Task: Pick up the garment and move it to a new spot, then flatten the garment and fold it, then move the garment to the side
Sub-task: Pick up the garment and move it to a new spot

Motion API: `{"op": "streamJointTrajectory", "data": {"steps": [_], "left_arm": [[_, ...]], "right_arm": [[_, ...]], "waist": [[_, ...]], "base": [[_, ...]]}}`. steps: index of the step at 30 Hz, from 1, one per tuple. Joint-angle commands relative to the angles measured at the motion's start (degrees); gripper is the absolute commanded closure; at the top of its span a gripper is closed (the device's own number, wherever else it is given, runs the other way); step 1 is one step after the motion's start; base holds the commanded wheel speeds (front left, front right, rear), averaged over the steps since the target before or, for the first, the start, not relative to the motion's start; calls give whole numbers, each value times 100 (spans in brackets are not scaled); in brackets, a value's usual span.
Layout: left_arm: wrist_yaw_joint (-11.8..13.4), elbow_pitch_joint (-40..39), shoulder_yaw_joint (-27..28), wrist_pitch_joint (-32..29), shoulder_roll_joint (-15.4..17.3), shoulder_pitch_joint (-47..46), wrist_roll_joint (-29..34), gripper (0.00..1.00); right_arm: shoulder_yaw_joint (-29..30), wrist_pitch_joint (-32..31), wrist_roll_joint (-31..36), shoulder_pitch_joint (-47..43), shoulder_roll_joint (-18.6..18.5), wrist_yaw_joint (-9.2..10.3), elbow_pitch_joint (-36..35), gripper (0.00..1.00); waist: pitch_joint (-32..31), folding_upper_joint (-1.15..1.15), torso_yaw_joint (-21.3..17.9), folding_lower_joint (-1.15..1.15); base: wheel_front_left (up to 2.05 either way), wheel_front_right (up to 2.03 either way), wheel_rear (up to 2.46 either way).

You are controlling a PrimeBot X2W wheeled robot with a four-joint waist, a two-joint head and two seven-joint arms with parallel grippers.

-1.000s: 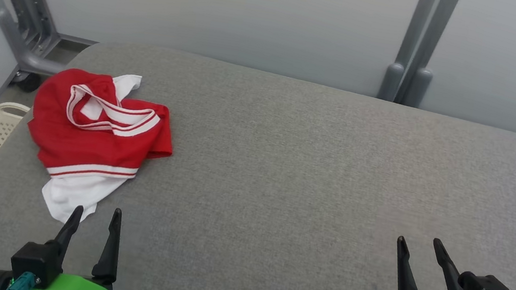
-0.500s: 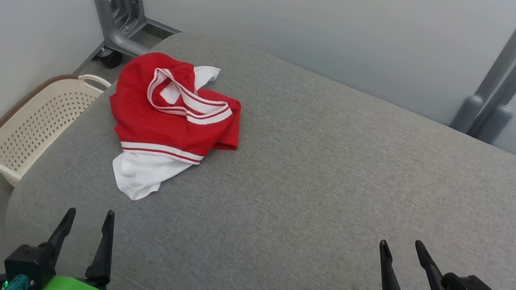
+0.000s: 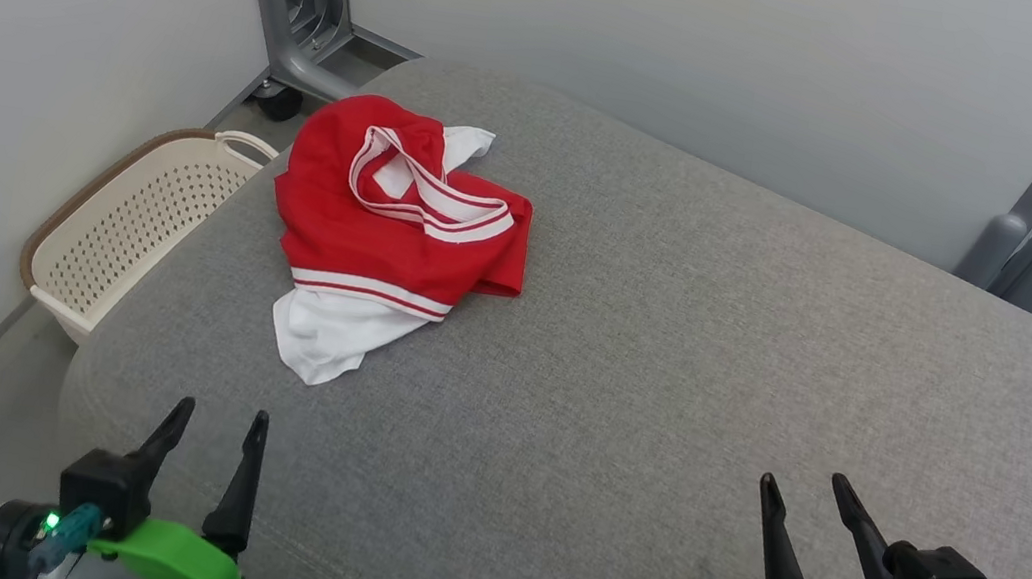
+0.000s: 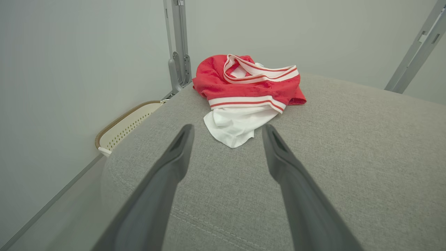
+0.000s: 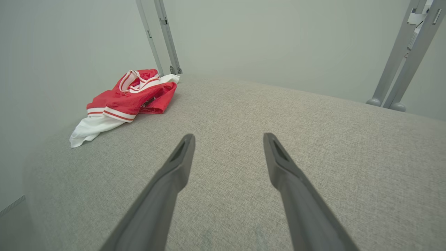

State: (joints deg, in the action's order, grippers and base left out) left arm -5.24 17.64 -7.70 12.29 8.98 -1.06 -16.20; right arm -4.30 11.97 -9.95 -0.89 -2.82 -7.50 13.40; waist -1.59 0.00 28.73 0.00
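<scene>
My left gripper [image 3: 222, 410] and right gripper [image 3: 802, 479] have fingers spread, holding nothing. The garment [image 3: 381, 240], maybe a shirt, lies crumpled.

Grey fabric-covered surface [image 3: 669, 351]; crumpled red-and-white garment [image 3: 393, 232] lies on far left corner.

Red-white garment [image 3: 393, 232] crumpled, far-left on grey cushion [image 3: 669, 351]; type unclear.

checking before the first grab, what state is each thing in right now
garment, crumpled in a heap on the table, untouched
left gripper, open, holding nothing
right gripper, open, holding nothing
basket, upright on the floor beside the table
</scene>
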Motion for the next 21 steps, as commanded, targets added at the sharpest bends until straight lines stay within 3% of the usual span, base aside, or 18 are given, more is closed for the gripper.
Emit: {"op": "streamJointTrajectory", "data": {"steps": [1, 8, 14, 21], "left_arm": [[-67, 62, -154, -107, 98, -257, 136, 0], [-208, 767, -745, -1312, 163, -1407, -174, 0], [-224, 1550, -1357, -2333, 232, -2723, -593, 0], [-224, 2195, -2098, -2865, 438, -3964, -927, 0]], "right_arm": [[12, 31, 71, 18, -13, 2, -53, 0], [-12, -106, 291, 124, -14, 2, -245, 0], [-193, -366, 610, 313, -16, 2, -530, 0], [-349, -643, 774, 500, -170, 2, -961, 0]], "waist": [[53, 0, 21, 0], [327, 0, -14, 0], [797, 0, -343, 0], [1368, 0, -827, 0]], "base": [[0, 0, 0], [0, 0, 0], [0, 0, 0], [0, 0, 0]]}}
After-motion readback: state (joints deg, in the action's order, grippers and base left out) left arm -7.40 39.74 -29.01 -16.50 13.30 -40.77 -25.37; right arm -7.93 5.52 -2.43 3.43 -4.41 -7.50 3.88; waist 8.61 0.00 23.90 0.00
